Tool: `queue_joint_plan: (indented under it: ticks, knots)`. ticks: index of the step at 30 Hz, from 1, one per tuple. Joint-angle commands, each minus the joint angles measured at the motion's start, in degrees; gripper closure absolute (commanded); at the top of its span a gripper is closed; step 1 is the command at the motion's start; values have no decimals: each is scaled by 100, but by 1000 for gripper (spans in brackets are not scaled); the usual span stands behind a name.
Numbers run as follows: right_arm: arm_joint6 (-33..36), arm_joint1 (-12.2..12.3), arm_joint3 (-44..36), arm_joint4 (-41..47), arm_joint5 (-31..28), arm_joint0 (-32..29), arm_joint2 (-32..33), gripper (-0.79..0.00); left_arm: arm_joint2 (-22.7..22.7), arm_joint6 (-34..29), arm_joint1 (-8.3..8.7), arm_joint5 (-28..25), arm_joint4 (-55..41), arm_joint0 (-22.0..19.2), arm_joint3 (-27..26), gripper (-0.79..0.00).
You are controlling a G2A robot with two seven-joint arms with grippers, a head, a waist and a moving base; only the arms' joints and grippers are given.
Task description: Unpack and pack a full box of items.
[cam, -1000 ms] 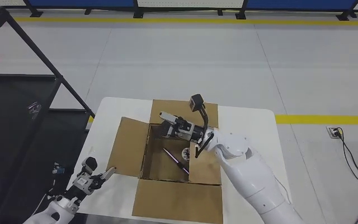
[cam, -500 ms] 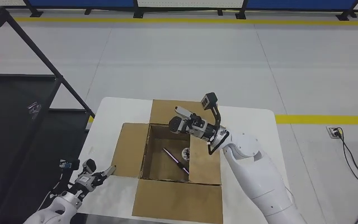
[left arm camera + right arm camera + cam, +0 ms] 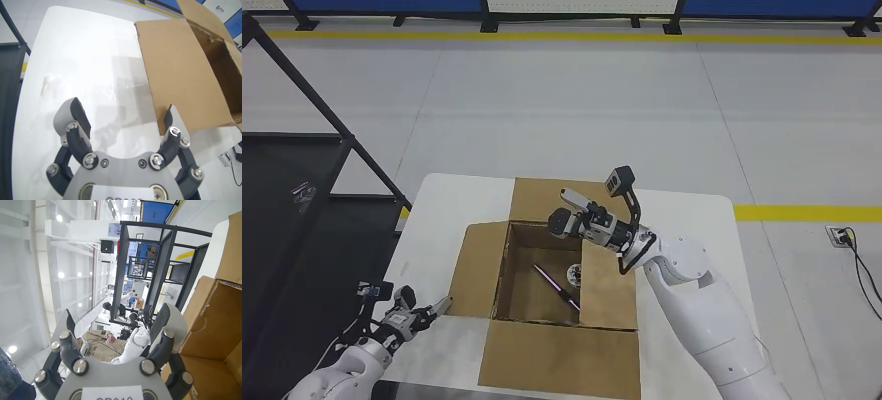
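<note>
Left gripper (image 3: 122, 104), jaws spread wide and holding nothing, low over the white table (image 3: 75, 56), just beside the left flap of the open brown cardboard box (image 3: 542, 360). On the box floor lie a thin dark purple rod (image 3: 555, 282) and, near it, a small round white object (image 3: 575, 272). Right gripper (image 3: 562, 212), fingers wide apart and empty, above the box's far wall.

The round item (image 3: 575, 272) inside the box (image 3: 474, 270) (pale, speckled) is too small to identify.
</note>
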Motion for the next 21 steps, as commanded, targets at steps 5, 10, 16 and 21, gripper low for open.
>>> queue_joint_plan:
  ticks: [5, 10, 16, 21]
  knots:
    - [-21, -1, 31, -6, 26, 6, -9, -785, 36, -68, 1, 22, -21, -50, 94, -785]
    - [-35, -4, 52, -3, 37, 19, -19, -785, 58, -83, 1, 34, -40, -86, 143, -785]
    - [-63, -4, 99, 16, 13, 17, -7, -785, -9, 131, -4, 42, -156, -62, 101, -785]
    - [-55, 27, 57, -72, -79, -24, 86, -785, -344, 579, -5, 74, -317, 237, -539, -785]
